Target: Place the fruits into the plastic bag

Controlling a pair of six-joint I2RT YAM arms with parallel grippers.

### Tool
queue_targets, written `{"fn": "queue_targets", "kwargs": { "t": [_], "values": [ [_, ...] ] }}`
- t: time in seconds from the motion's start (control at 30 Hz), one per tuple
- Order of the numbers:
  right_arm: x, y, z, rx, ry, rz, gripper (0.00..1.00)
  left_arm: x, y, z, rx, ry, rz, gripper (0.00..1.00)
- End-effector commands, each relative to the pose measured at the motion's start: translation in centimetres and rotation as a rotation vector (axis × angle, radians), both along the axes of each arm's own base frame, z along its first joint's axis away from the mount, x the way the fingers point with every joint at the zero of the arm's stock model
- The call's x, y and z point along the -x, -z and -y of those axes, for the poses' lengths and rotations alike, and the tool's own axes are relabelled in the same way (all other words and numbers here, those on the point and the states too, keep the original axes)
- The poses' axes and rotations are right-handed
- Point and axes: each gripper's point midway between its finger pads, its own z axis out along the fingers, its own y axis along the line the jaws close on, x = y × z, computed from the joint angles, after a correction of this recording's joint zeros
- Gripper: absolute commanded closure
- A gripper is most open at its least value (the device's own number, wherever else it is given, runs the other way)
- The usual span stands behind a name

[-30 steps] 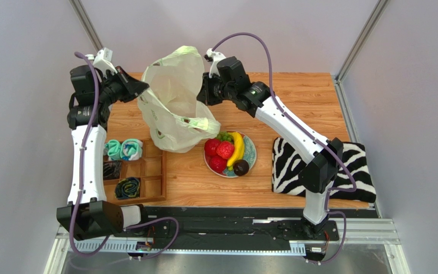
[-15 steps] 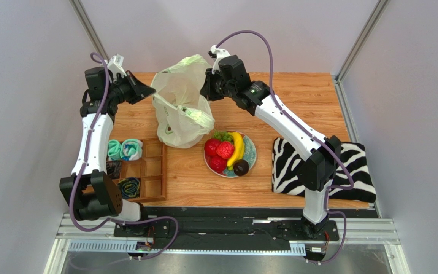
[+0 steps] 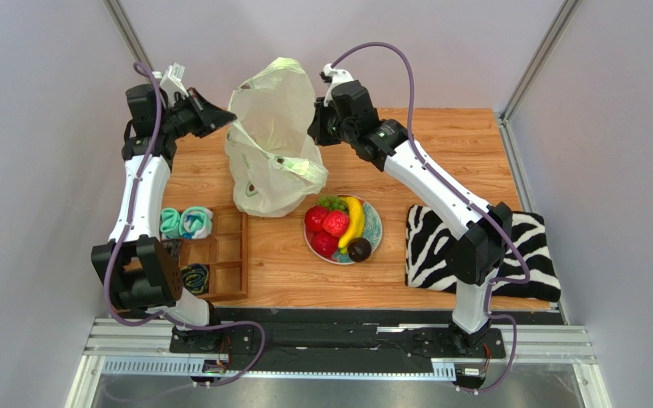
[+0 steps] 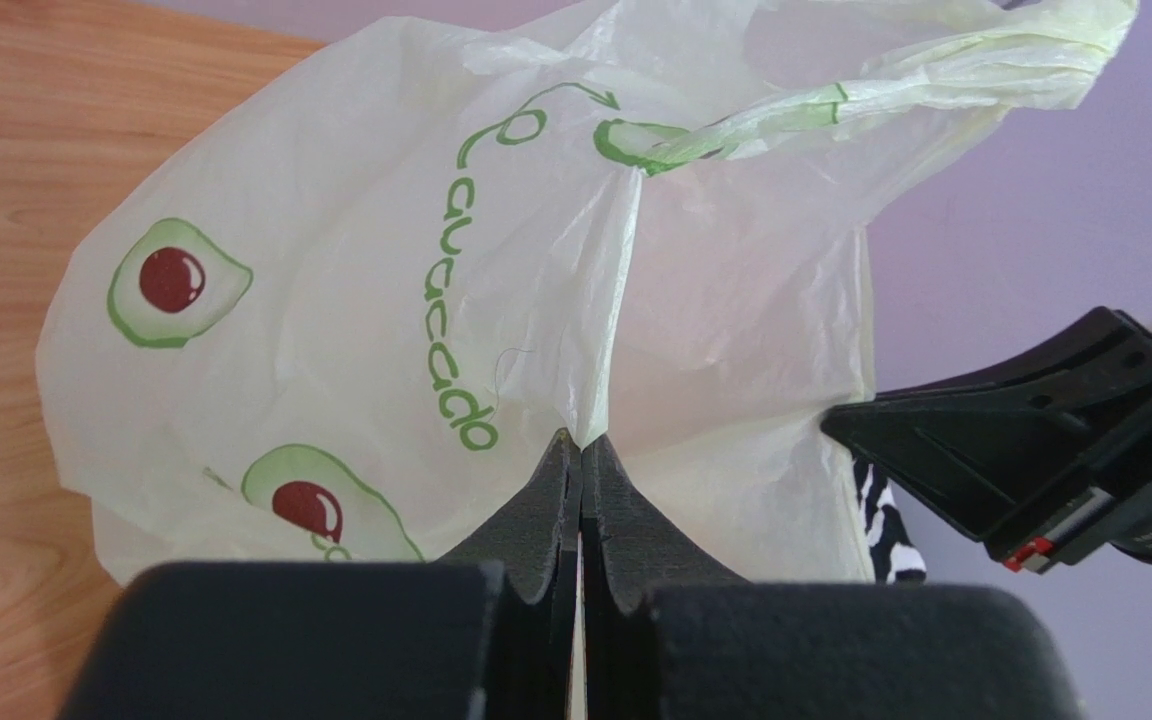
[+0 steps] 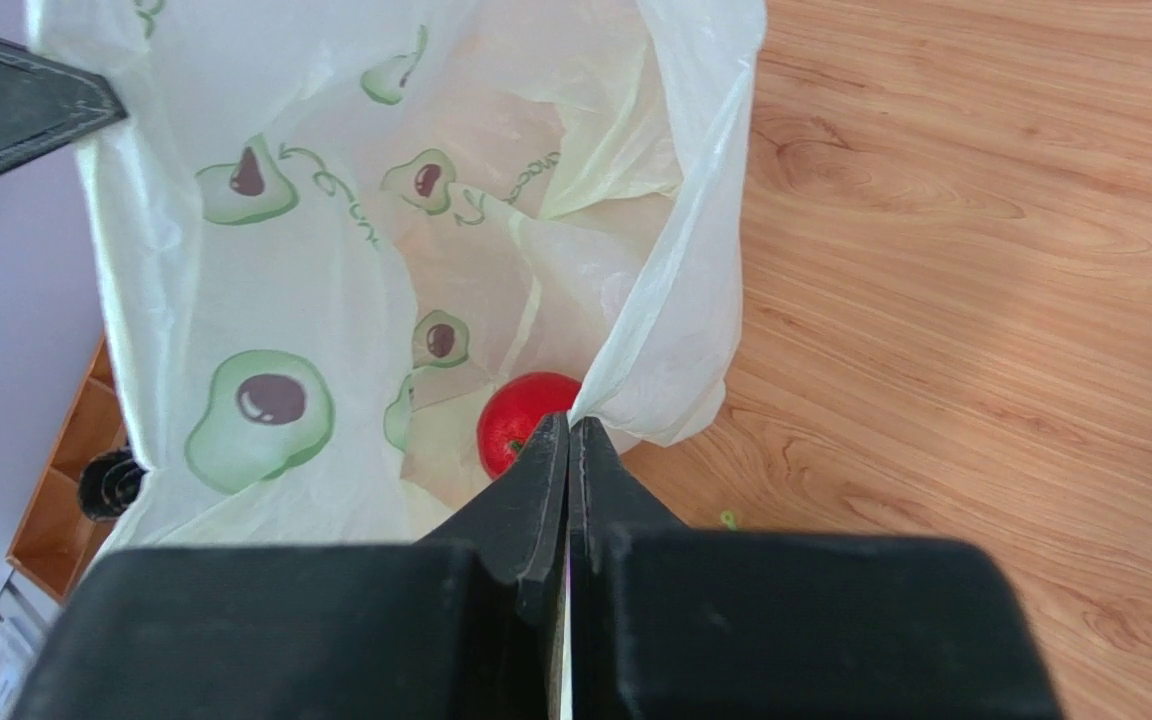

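The plastic bag (image 3: 272, 144) is pale yellow-green with avocado prints and hangs upright over the far table. My left gripper (image 3: 222, 119) is shut on its left edge (image 4: 582, 438), and my right gripper (image 3: 314, 129) is shut on its right edge (image 5: 570, 423). In the right wrist view a red round fruit (image 5: 522, 420) shows low among the bag's folds, apparently inside. The other fruits sit on a patterned plate (image 3: 373, 223): a banana (image 3: 355, 220), red fruits (image 3: 325, 226), green grapes (image 3: 333, 203) and a dark oval fruit (image 3: 359, 249).
A wooden compartment tray (image 3: 219, 255) holding rolled teal cloths (image 3: 185, 223) stands near the left arm. A zebra-striped cloth (image 3: 526, 246) lies at the right under the right arm. Grey walls close in on both sides and the back.
Both grippers have drawn toward the back with the bag. The bag now hangs taller and narrower, and the left arm has swung right.
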Motion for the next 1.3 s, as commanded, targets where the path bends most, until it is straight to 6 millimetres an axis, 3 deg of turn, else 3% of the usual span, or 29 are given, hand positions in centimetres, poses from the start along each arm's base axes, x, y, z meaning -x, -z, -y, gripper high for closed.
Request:
{"fn": "queue_targets", "kwargs": {
  "t": [0.0,0.33,0.4,0.7,0.77,0.93,1.0,1.1,1.2,1.23,1.27],
  "values": [
    [0.0,-5.0,1.9,-0.067,0.060,0.102,1.00,0.4,-4.7,1.1,0.009,0.048,0.130,1.00],
    [0.1,-6.2,3.1,-0.083,0.095,0.127,1.00,0.4,-6.1,1.3,0.020,0.054,0.161,1.00],
    [-0.1,-5.7,3.1,-0.077,0.095,0.122,1.00,0.3,-5.8,1.2,0.020,0.048,0.152,1.00],
    [-0.7,0.9,1.4,-0.033,0.046,-0.048,1.00,0.8,-2.6,0.7,-0.002,0.014,0.057,1.00],
    [-0.9,1.8,1.3,-0.024,0.050,-0.067,1.00,1.0,-2.2,0.5,-0.018,0.002,0.051,1.00],
    [-0.5,3.6,0.4,-0.021,0.013,-0.125,1.00,1.4,1.2,0.0,-0.040,-0.023,-0.045,1.00],
    [-0.4,3.7,0.5,-0.017,0.009,-0.128,0.95,1.6,2.2,0.0,-0.036,-0.024,-0.072,1.00],
    [-0.2,2.8,0.7,-0.022,0.008,-0.107,0.78,1.8,2.3,0.0,-0.036,-0.028,-0.067,1.00],
    [0.0,1.7,1.1,-0.025,0.011,-0.081,0.53,1.8,2.1,0.0,-0.038,-0.029,-0.065,1.00],
    [0.0,1.6,1.2,-0.024,0.011,-0.078,0.39,1.8,2.1,0.0,-0.038,-0.030,-0.066,1.00],
    [0.4,0.9,1.3,-0.029,0.003,-0.067,0.31,1.8,2.0,0.0,-0.036,-0.033,-0.066,1.00]
  ]
}}
